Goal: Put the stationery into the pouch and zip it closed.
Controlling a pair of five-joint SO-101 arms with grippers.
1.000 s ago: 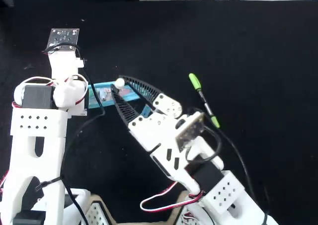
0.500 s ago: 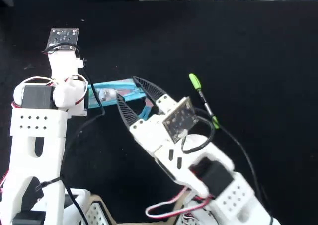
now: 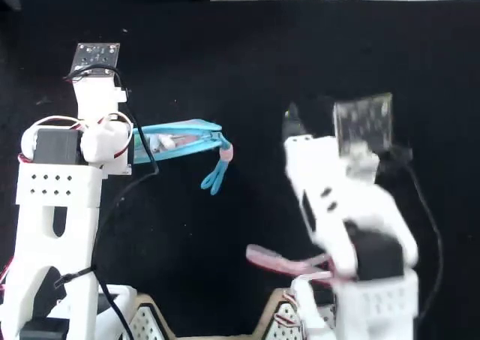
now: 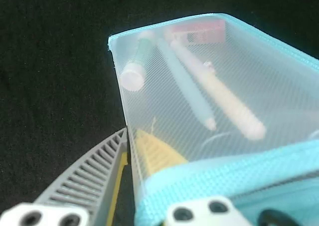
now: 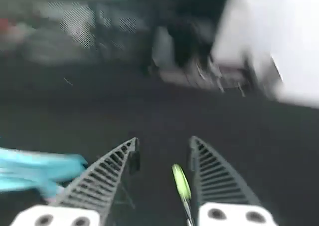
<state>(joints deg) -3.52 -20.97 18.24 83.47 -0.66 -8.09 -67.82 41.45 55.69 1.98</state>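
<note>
Pouch point(image 3: 180, 139) — soft, light mesh, prone to sag — sits well apart from the green pen point(image 5: 181, 182), one end pinched in the left gripper point(image 4: 130, 148); its zip pull point(image 3: 217, 171) looks the place to tug. Right gripper point(image 5: 162, 158) hangs spread astride the pen — slim, hard, likely to roll, best nipped mid-barrel. How far the zip stands open is hard to make out.
</note>
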